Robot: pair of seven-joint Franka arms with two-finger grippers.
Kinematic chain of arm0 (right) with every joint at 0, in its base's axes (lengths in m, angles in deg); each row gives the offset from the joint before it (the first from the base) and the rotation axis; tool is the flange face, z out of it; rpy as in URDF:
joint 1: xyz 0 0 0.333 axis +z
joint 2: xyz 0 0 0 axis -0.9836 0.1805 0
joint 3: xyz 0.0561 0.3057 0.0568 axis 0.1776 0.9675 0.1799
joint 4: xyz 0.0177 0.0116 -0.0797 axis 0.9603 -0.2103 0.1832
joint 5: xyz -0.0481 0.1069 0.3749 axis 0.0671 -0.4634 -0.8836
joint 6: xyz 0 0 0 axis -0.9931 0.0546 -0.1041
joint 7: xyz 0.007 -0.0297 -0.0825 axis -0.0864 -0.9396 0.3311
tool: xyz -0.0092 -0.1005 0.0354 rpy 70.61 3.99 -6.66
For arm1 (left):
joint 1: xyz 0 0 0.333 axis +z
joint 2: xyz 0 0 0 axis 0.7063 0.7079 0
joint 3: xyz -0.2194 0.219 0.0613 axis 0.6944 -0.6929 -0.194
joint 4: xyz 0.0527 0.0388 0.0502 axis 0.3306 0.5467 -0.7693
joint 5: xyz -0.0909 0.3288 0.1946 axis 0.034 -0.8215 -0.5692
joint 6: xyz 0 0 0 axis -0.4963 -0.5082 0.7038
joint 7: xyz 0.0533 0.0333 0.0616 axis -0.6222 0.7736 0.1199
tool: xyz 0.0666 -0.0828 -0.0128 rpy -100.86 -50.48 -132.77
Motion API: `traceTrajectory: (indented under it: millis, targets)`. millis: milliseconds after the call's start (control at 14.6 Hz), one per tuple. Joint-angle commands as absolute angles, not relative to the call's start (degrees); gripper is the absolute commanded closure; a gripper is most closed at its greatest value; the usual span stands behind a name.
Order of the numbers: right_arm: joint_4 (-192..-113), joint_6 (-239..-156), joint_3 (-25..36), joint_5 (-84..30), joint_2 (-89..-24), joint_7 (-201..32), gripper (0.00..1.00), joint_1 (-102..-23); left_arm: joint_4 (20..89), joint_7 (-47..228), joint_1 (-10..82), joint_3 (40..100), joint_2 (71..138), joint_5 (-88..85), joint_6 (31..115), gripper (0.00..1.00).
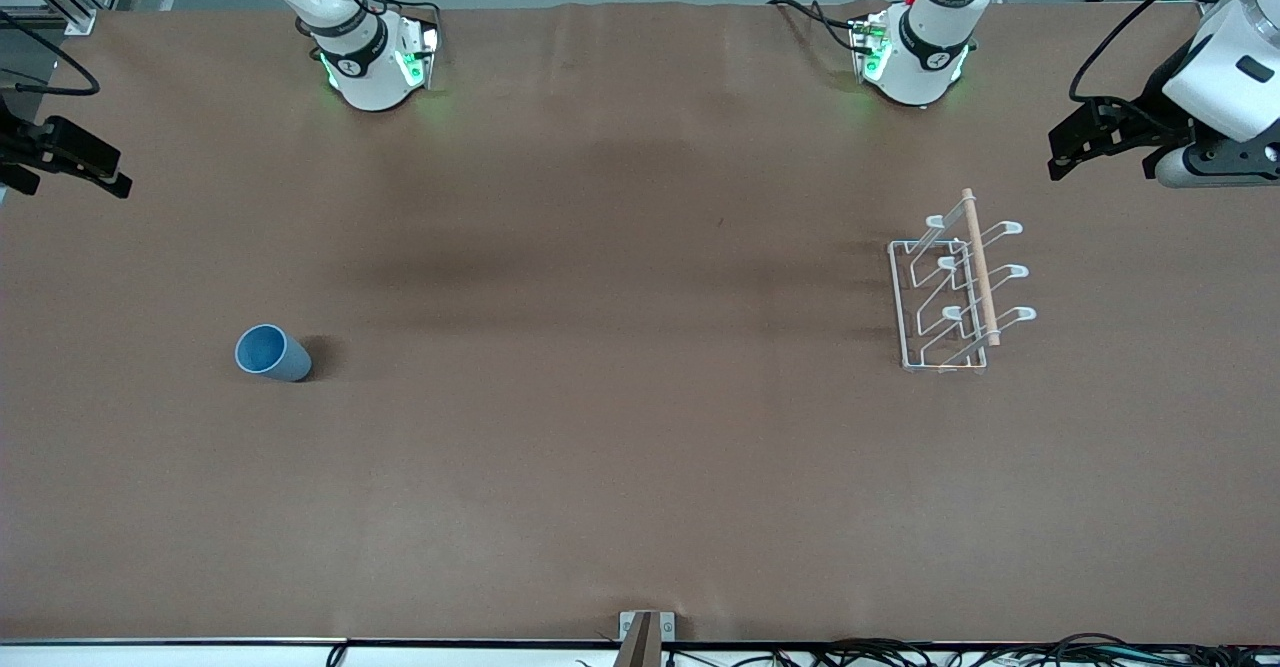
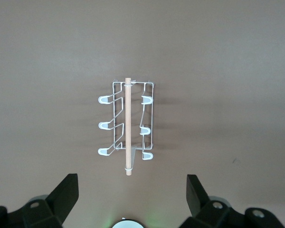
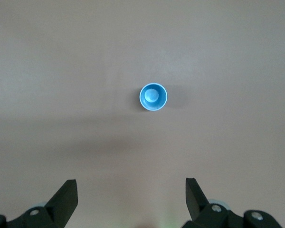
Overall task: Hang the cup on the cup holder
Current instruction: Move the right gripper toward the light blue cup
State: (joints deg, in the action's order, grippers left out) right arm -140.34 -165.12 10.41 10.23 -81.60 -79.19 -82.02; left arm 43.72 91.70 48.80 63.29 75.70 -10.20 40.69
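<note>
Blue cup (image 3: 153, 97) under open right gripper (image 3: 131, 197)

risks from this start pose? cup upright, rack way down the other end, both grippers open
1. The small light-blue tapered plastic cup stands mouth up at the right arm's end of the table; the smooth taper could slip from the open right gripper.
2. The white wire cup holder with its wooden rod stands at the left arm's end, so a long carry or handover to the open left gripper seems likely.
3. The light rack may tip.

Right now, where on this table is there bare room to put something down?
The broad brown stretch between the small light-blue plastic cup and the white wire cup holder is bare. Nowhere is crowded; both open tools hang at the table's ends.
</note>
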Motion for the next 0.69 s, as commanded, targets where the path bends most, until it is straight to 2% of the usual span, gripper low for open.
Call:
traceTrajectory:
  millis: [0,618]
  targets:
    - [-141.4,-164.1,10.8,9.2,-82.5,-80.0,0.0,-82.9,42.1,90.9,49.0,63.4,76.4,-10.5,39.5,0.0]
    - [-141.3,-164.5,10.9,9.2,-82.5,-80.0,0.0,-82.7,42.1,90.3,49.2,63.3,76.4,-10.1,39.5,0.0]
